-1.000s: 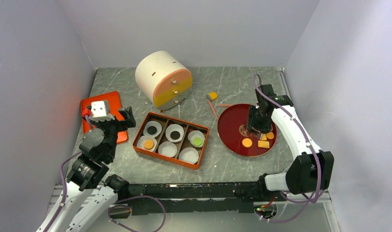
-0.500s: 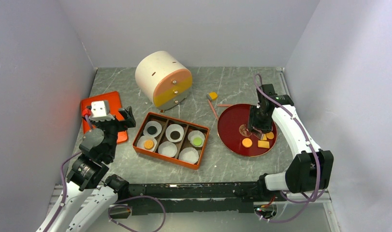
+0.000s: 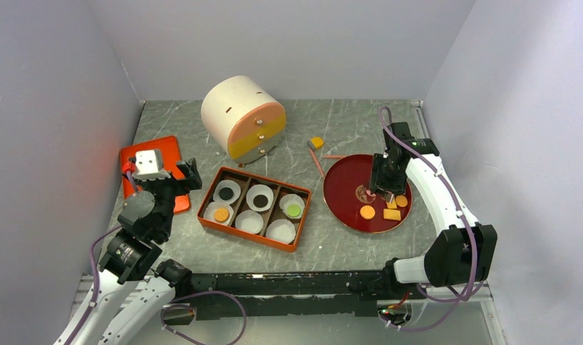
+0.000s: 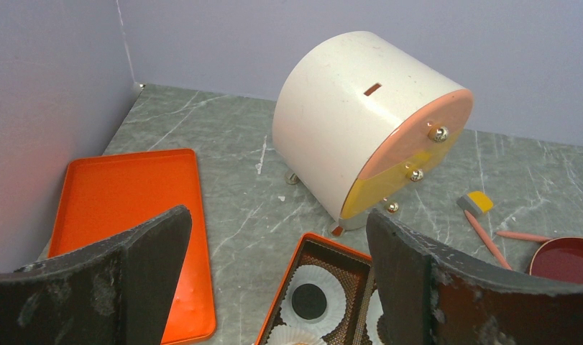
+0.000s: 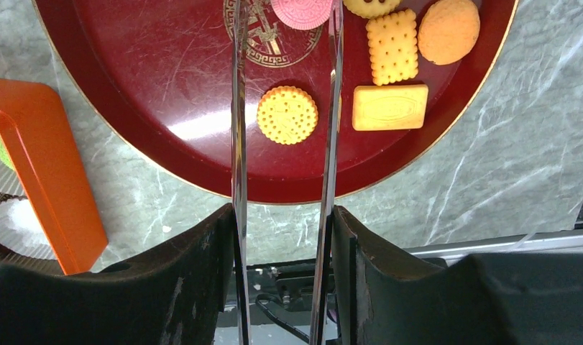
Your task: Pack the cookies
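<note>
My right gripper [image 3: 384, 188] is shut on metal tongs [image 5: 238, 144] and holds them over the dark red plate [image 3: 346, 180]. A pink cookie [image 5: 303, 11] sits between the tong blades near their tips; I cannot tell whether it is pinched. An orange round cookie [image 5: 287, 115], two yellow squares [image 5: 389, 107] and another orange round [image 5: 448, 30] lie on the plate. The orange box [image 3: 208, 199] holds white paper cups with black cookies [image 3: 226, 192], a green one [image 3: 294, 210] and an orange one [image 3: 221, 214]. My left gripper [image 4: 277, 223] is open and empty, left of the box.
A drum-shaped cream cabinet [image 3: 243, 126] with pink and yellow drawers stands behind the box. An orange lid [image 3: 170, 154] lies at the left wall. Pink sticks [image 3: 317, 162] and a small orange block [image 3: 316, 142] lie between the cabinet and the plate.
My right gripper has shifted slightly over the plate with the tongs, and a bit of pink now shows at the tong tips. The left arm has not moved.
</note>
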### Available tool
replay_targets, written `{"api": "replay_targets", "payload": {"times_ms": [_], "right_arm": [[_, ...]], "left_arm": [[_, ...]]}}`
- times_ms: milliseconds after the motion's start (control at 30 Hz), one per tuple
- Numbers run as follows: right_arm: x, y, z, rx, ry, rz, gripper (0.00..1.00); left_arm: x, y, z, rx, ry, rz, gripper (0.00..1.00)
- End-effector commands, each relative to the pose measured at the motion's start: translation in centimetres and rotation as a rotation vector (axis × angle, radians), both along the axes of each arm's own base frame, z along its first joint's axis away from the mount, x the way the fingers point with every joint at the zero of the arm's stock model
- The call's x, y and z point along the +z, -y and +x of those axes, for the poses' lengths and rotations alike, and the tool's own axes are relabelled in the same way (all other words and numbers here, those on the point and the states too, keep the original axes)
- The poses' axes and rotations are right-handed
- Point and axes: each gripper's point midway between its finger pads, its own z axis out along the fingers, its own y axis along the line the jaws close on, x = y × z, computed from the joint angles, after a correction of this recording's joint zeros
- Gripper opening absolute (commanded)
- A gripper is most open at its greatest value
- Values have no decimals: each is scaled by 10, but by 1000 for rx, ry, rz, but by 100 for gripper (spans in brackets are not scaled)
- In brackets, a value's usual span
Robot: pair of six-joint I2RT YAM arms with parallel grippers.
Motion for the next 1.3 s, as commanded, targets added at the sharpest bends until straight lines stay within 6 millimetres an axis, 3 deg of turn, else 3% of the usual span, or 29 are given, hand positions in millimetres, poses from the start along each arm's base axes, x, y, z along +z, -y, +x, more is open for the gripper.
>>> {"api": "replay_targets", "payload": {"times_ms": [0, 633, 933, 1033, 1267], "right_arm": [[8, 6, 2, -3, 23, -24, 52], [-3, 4, 5, 21, -15, -16, 54], [-11, -20, 6, 66, -31, 110, 50], [-6, -25, 9, 77, -22, 136, 49], [2, -15, 13, 73, -18, 78, 50]], "left_arm": [[16, 0, -2, -7, 50, -22, 96], [17, 0, -3, -10, 55, -23, 96], [16, 0, -2, -11, 53, -23, 96], [16, 1, -2, -11, 50, -21, 96], [17, 0, -2, -11, 54, -23, 96]]}}
